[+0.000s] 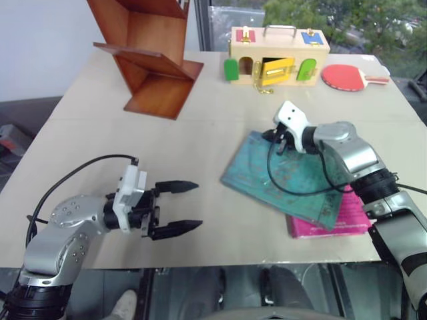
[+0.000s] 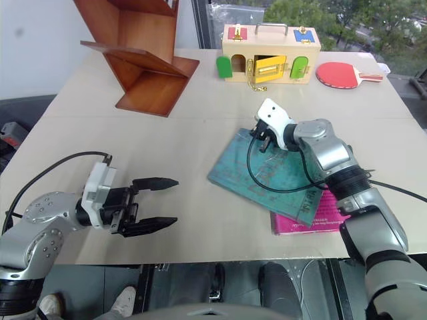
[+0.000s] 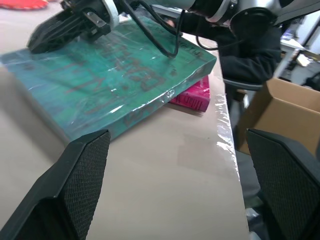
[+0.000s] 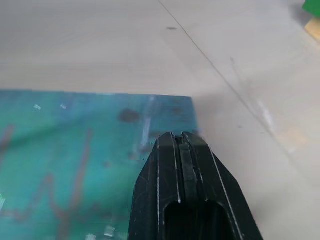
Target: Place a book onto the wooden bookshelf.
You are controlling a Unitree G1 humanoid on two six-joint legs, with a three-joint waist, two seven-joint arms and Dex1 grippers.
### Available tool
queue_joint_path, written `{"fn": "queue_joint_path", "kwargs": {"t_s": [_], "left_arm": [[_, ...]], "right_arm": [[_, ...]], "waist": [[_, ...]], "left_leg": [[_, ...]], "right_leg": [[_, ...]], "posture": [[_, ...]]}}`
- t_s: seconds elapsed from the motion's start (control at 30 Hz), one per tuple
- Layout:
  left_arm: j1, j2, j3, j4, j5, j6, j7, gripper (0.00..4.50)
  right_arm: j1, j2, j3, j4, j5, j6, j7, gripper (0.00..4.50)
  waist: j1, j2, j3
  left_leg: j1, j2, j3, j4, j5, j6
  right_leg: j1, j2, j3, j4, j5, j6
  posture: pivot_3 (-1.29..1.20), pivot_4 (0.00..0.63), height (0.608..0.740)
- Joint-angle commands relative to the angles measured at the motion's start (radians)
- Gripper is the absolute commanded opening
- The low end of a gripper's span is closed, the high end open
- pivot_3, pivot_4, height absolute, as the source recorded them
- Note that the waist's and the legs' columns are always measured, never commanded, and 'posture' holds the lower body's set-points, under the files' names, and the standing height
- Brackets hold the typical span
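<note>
The teal-blue book (image 1: 287, 177) lies flat on the table at the right, partly on top of a pink book (image 1: 347, 217). My right gripper (image 1: 280, 141) is shut, its tips down on the book's far corner; in the right wrist view the closed fingers (image 4: 179, 150) have nothing between them and sit over the cover (image 4: 75, 150). At the lower left my left gripper (image 1: 187, 207) is open and level, pointing toward the book (image 3: 110, 75) with bare table between. The reddish-brown wooden bookshelf (image 1: 150, 53) stands at the far left.
A pale wooden box with coloured doors (image 1: 277, 53) and a red paddle (image 1: 347, 77) sit along the far edge. Past the table's near edge (image 3: 225, 125) stands a cardboard box (image 3: 285, 115). Open tabletop (image 1: 200, 140) lies between the bookshelf and the books.
</note>
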Motion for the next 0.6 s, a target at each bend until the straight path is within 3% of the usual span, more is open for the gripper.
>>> {"fn": "queue_joint_path", "kwargs": {"t_s": [0.03, 0.2, 0.33, 0.47, 0.6], "left_arm": [[0.009, -0.009, 0.029, -0.035, 0.004, -0.037, 0.025, 4.5], [-0.02, -0.026, 0.003, -0.011, 0.014, -0.055, 0.04, 4.5], [-0.055, -0.032, -0.025, 0.025, 0.029, -0.063, 0.027, 4.5], [-0.087, -0.03, -0.065, 0.054, 0.05, -0.062, 0.019, 4.5], [-0.106, -0.029, -0.123, 0.064, 0.084, -0.07, 0.004, 4.5]], "right_arm": [[0.089, -0.089, -0.031, 0.108, -0.072, 0.032, 0.0, 0.06], [0.166, -0.14, -0.116, 0.017, -0.055, 0.044, -0.006, 0.06], [0.26, -0.146, -0.262, -0.307, 0.112, 0.122, 0.051, 0.06], [0.31, -0.148, -0.309, -0.571, 0.184, 0.269, 0.014, 0.06], [0.329, -0.14, -0.335, -0.682, 0.186, 0.342, -0.058, 0.06]], "waist": [[0.009, 0.001, -0.001], [0.013, 0.003, -0.003], [-0.001, 0.008, -0.003], [-0.024, 0.013, 0.0], [-0.022, 0.013, 0.0]], "left_leg": [[0.004, 0.0, -0.001, -0.001, 0.0, 0.0], [0.011, -0.006, -0.011, -0.001, -0.001, 0.0], [0.011, -0.008, -0.01, -0.004, 0.0, 0.0], [-0.007, -0.008, -0.009, -0.005, 0.001, -0.001], [-0.017, -0.007, -0.008, -0.003, 0.001, -0.001]], "right_leg": [[0.005, -0.001, -0.001, -0.001, 0.0, 0.0], [0.016, -0.009, -0.01, -0.002, -0.002, -0.004], [0.015, -0.011, -0.009, -0.002, -0.001, -0.002], [-0.006, -0.009, -0.006, 0.002, 0.0, 0.0], [-0.015, -0.006, -0.005, 0.003, 0.0, 0.0]], "posture": [[0.0, 0.15, 0.74], [0.0, 0.15, 0.74], [0.0, 0.15, 0.74], [0.0, 0.15, 0.74], [0.0, 0.15, 0.74]]}}
